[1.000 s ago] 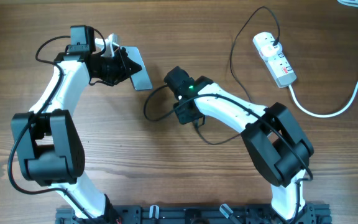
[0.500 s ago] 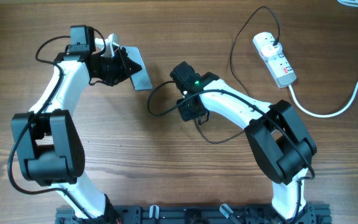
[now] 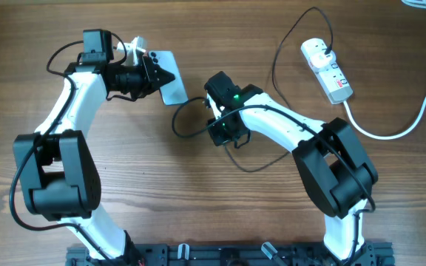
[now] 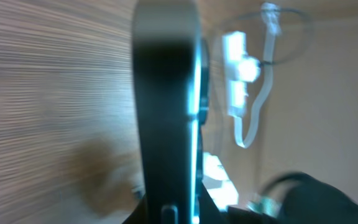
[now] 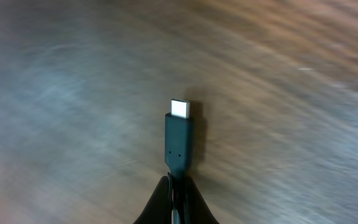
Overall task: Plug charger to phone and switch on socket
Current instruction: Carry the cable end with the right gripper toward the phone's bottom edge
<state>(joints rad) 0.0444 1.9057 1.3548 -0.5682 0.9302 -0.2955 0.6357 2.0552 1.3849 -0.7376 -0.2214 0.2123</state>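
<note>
My left gripper (image 3: 148,77) is shut on the phone (image 3: 168,80), which is lifted off the table with its pale back and small dark lenses facing up. In the blurred left wrist view the phone (image 4: 165,106) stands edge-on, a teal glow along its right side. My right gripper (image 3: 220,131) is shut on the charger (image 3: 185,125), whose black cable loops right of it and runs back to the socket (image 3: 328,70). The plug tip (image 5: 179,134) sticks out past my shut right gripper (image 5: 176,186) above the wood. Phone and plug are apart.
The socket's thick white cord (image 3: 398,129) curves off the right edge of the wooden table (image 3: 198,207). The black cable (image 3: 278,66) arcs between the socket and my right arm. The white socket (image 4: 238,68) appears blurred in the left wrist view.
The left gripper has shifted the phone slightly up and right. The right gripper moved a little left with the plug.
</note>
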